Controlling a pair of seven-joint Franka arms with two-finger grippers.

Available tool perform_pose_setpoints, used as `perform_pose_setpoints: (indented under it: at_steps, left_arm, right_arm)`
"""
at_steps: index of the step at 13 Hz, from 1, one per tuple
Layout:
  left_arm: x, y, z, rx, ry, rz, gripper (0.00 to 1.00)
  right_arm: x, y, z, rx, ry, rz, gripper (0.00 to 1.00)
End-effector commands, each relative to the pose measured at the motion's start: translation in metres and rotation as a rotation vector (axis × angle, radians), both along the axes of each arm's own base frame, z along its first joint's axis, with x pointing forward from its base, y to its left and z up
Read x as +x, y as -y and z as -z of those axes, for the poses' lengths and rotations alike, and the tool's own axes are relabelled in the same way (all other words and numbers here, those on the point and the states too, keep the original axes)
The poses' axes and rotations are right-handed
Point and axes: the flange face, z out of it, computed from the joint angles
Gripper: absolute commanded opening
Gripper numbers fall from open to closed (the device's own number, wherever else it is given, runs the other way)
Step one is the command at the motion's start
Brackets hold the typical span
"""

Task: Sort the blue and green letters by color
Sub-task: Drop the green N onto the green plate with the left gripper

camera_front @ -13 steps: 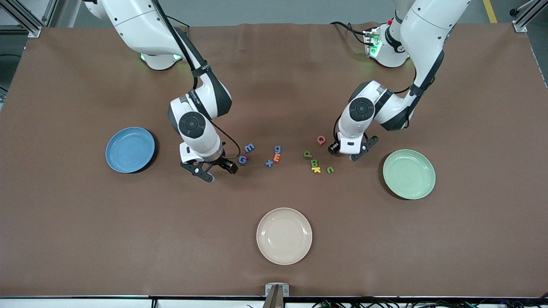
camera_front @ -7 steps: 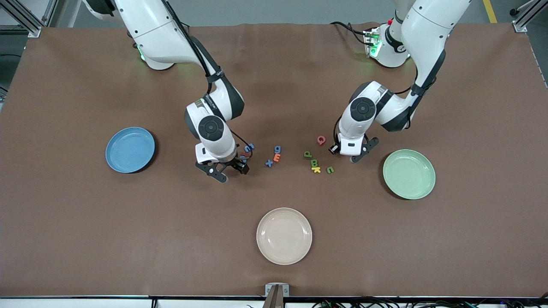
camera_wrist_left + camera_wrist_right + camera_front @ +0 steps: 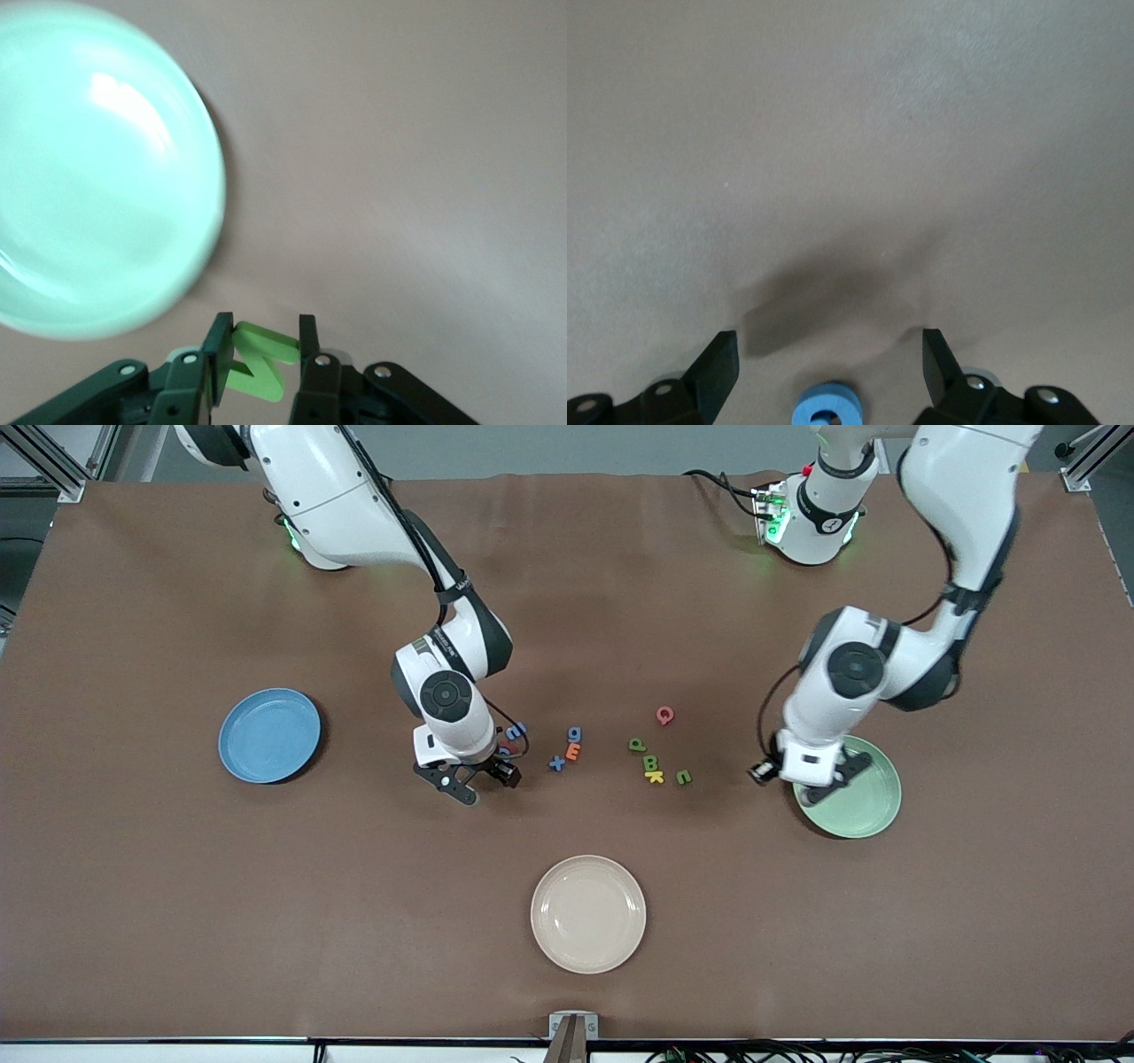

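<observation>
3 plates ring the work area in the front view: a blue plate [image 3: 269, 735] toward the right arm's end of the table, a pale green plate [image 3: 852, 790] toward the left arm's end, and a cream plate [image 3: 588, 913] nearest the camera, so each colour has a destination close to the arm that serves it. Between them the loose letters lie in 2 clusters: a blue letter [image 3: 516, 731], a blue g [image 3: 574, 733] and a blue x [image 3: 556, 763] around an orange E [image 3: 573, 752], then a green d [image 3: 637, 744], another green letter [image 3: 651, 762] touching a yellow k [image 3: 655, 777], a green letter [image 3: 683, 777] and a red-pink Q [image 3: 664, 715]. The right gripper [image 3: 468, 780] is low over the blue cluster, while the left gripper [image 3: 811, 772] hangs over the rim of the pale green plate, apparently to drop its load there. From the left wrist view, the left gripper's fingers [image 3: 218, 354] are clamped on a green letter [image 3: 257, 363], with the plate's edge [image 3: 199, 159] just ahead. From the right wrist view, the right gripper's fingers [image 3: 719, 363] stand wide apart with a round blue letter [image 3: 827, 409] between them on the table, likely lined up for a pick.
</observation>
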Motion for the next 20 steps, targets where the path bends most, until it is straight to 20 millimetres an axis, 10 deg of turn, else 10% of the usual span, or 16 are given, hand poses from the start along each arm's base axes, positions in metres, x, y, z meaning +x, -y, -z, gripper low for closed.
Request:
perform_pose_setpoints:
  at_steps: [1,6,10,14,20]
  left_arm:
    - [0.014,-0.066,0.003,0.027,-0.016,0.104,0.00]
    - [0.013,-0.161,0.038,0.020,-0.081,0.197,0.11]
    - [0.007,-0.165,0.044,0.019,-0.102,0.203,1.00]
    - [0.010,-0.116,0.026,0.007,-0.099,0.230,1.00]
    - [0.023,0.043,0.016,-0.063,-0.049,0.139,0.84]
  right_arm:
    - [-0.006,-0.014,0.001,0.009,-0.011,0.007,0.89]
    - [-0.013,-0.020,0.003,0.014,-0.023,-0.003,0.80]
    - [-0.014,-0.020,0.005,0.009,-0.030,-0.013,0.71]
    - [-0.018,-0.020,0.007,0.003,-0.038,-0.016,0.48]
    - [-0.022,-0.020,0.009,-0.006,-0.052,-0.021,0.02]
